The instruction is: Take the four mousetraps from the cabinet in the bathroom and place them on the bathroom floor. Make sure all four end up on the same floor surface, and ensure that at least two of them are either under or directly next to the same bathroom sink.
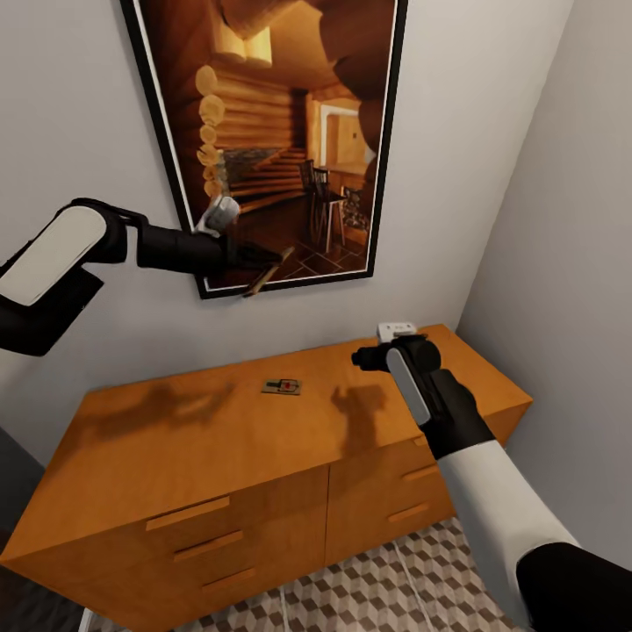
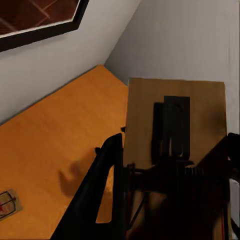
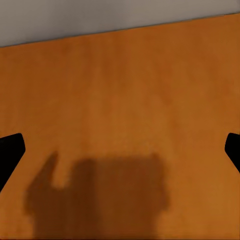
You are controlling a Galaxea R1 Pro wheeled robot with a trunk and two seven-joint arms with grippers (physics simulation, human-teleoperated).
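Observation:
My left gripper (image 1: pixel 256 262) is raised in front of the wall picture, shut on a tan mousetrap (image 1: pixel 269 275). In the left wrist view that mousetrap (image 2: pixel 172 120) sits between the dark fingers (image 2: pixel 106 170) with its metal plate facing the camera. A second mousetrap (image 1: pixel 282 386) lies flat on the orange-brown cabinet (image 1: pixel 202 439) top, also seen at the left wrist view's edge as a small mousetrap (image 2: pixel 7 204). My right gripper (image 1: pixel 369 357) hovers over the cabinet's right part. It is open (image 3: pixel 120 150) above bare cabinet wood (image 3: pixel 120 75), nothing between its fingertips.
A large framed picture (image 1: pixel 272 132) hangs on the wall behind the cabinet. A grey side wall (image 1: pixel 562 219) closes the corner at the right. The cube-patterned bathroom floor (image 1: pixel 395 579) shows below the drawer fronts (image 1: pixel 189 513).

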